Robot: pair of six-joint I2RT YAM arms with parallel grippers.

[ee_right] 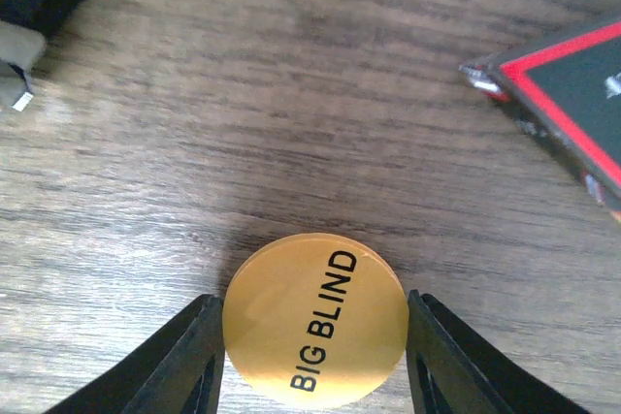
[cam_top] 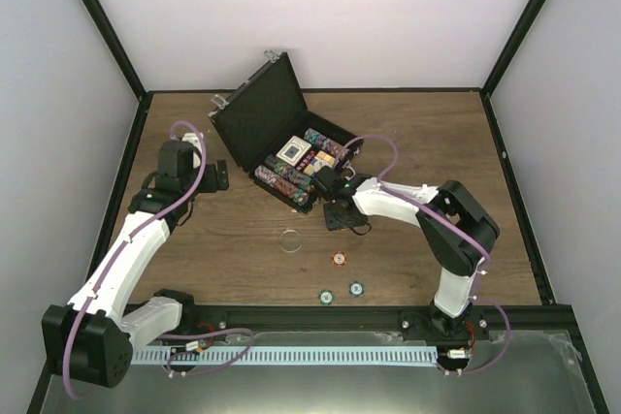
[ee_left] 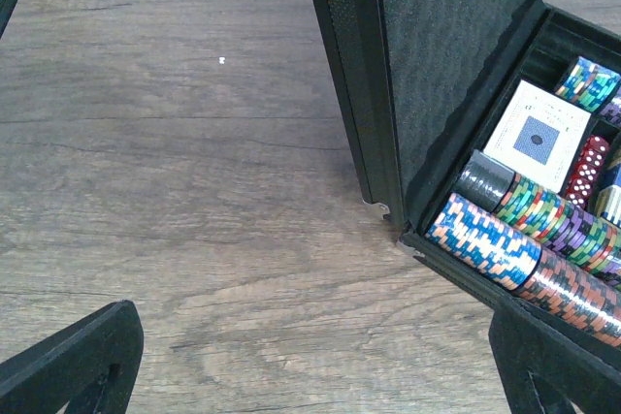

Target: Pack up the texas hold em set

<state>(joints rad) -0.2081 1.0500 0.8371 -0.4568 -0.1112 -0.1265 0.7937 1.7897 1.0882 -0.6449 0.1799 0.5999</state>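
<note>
The black briefcase (cam_top: 260, 118) stands open at the table's back middle, lid up, holding rows of multicoloured poker chips (cam_top: 283, 181) and a card deck (cam_top: 294, 151). My right gripper (cam_top: 337, 205) is just in front of the case, shut on the orange round "BIG BLIND" button (ee_right: 313, 317), fingers against both of its sides, low over the wood. My left gripper (cam_top: 210, 177) is open and empty left of the case. In the left wrist view its gripper (ee_left: 310, 375) faces the case's near corner (ee_left: 403, 230), with chip rows (ee_left: 529, 230), deck (ee_left: 539, 133) and red dice (ee_left: 588, 167) inside.
A pale round button (cam_top: 290, 239) lies on the table in front of the case. Three loose chips lie nearer me: orange (cam_top: 339, 259), green (cam_top: 356, 288) and blue. A black flat piece with a red border (ee_right: 572, 94) lies right of the held button.
</note>
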